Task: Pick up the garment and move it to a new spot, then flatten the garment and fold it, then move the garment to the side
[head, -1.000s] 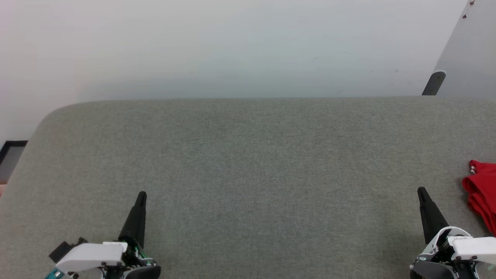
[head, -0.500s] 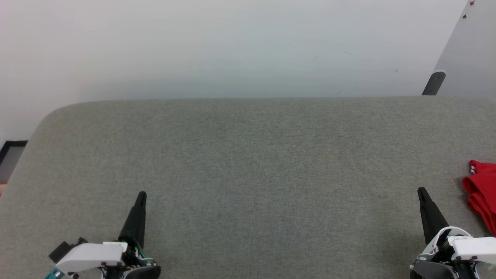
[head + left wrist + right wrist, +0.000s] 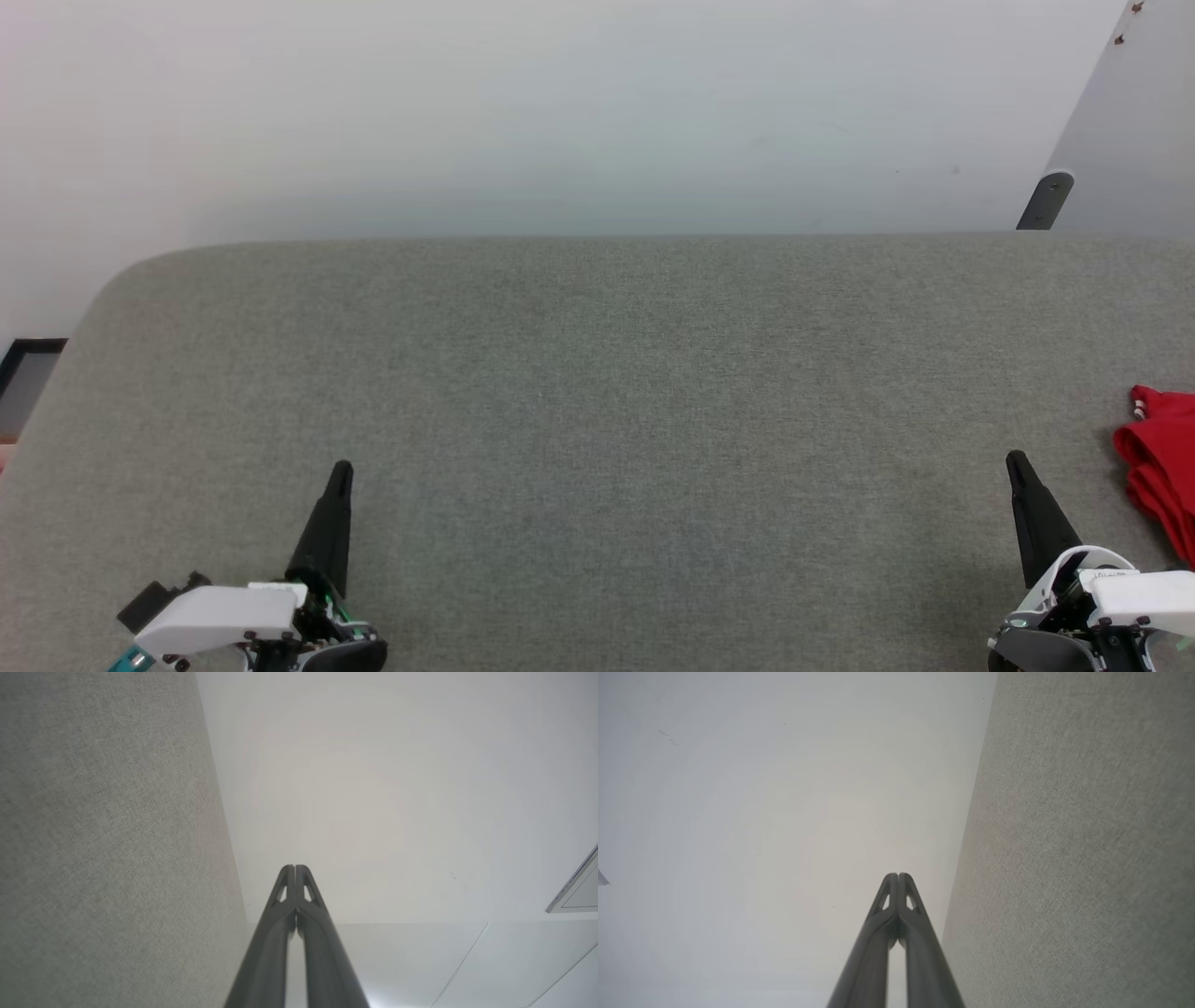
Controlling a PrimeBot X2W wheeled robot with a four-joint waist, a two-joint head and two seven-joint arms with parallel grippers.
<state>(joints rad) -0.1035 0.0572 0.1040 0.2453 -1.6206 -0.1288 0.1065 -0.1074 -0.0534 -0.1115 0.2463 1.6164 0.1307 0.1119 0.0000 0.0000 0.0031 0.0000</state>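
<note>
The garment (image 3: 1160, 467) is a bunched red fabric with a bit of white trim, lying at the far right edge of the grey table (image 3: 597, 373) in the head view, partly cut off by the frame. My right gripper (image 3: 1015, 460) is shut and empty, hovering just left of it, a short gap apart. At the lower left my left gripper (image 3: 342, 469) is shut with nothing in it. The left wrist view has the left gripper (image 3: 295, 868) with tips pressed together, and the right wrist view has the right gripper (image 3: 898, 876) likewise.
A pale wall (image 3: 560, 112) rises behind the table's far edge. A grey panel with a dark bracket (image 3: 1046, 199) stands at the back right. The table's rounded corner (image 3: 140, 266) is at the far left.
</note>
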